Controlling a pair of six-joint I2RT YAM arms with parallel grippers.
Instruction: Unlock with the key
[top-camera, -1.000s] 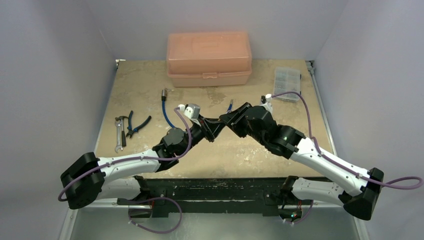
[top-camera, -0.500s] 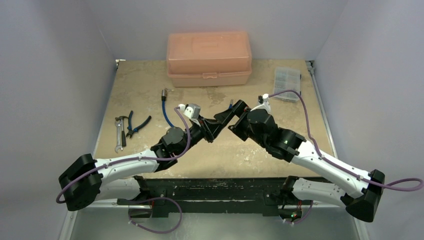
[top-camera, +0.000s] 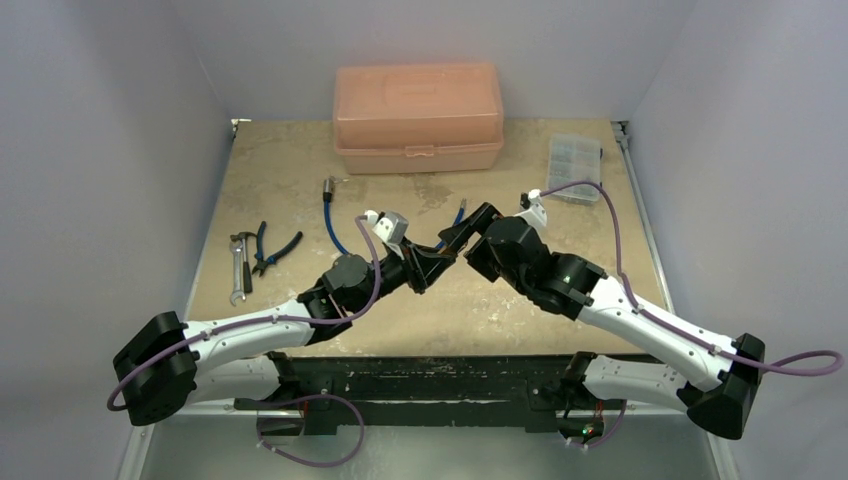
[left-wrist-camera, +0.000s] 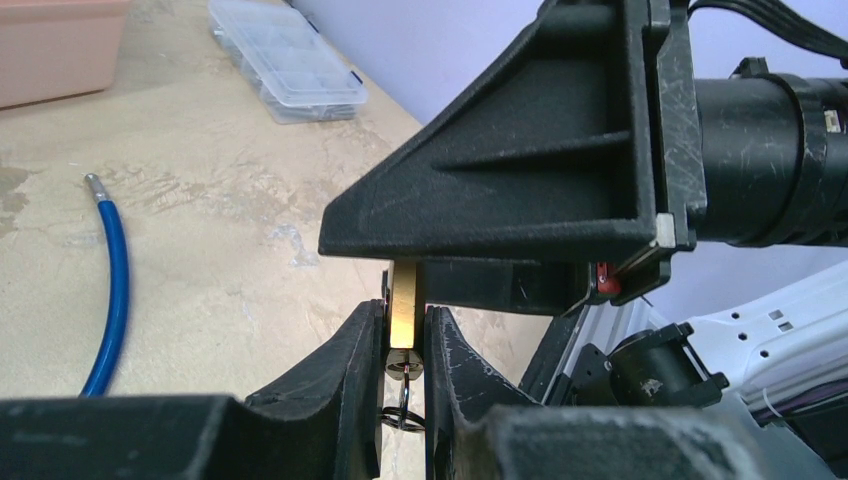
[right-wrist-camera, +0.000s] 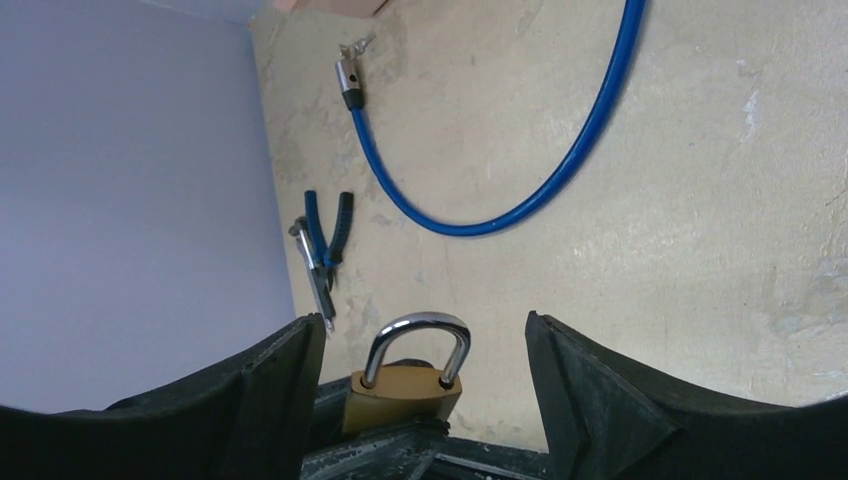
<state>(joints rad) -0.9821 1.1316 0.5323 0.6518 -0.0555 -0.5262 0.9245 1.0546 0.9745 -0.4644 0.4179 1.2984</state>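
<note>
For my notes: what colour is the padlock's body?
Brass yellow; the padlock shows best in the right wrist view.

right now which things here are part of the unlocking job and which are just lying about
Job: brass padlock, clamped in the left gripper; key in its underside; right gripper, open by the shackle.
Lying about: blue cable, pliers, wrench, pink box, clear parts case.

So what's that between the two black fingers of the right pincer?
A small brass padlock, silver shackle upward, touching neither of them; the right wrist view shows it.
</note>
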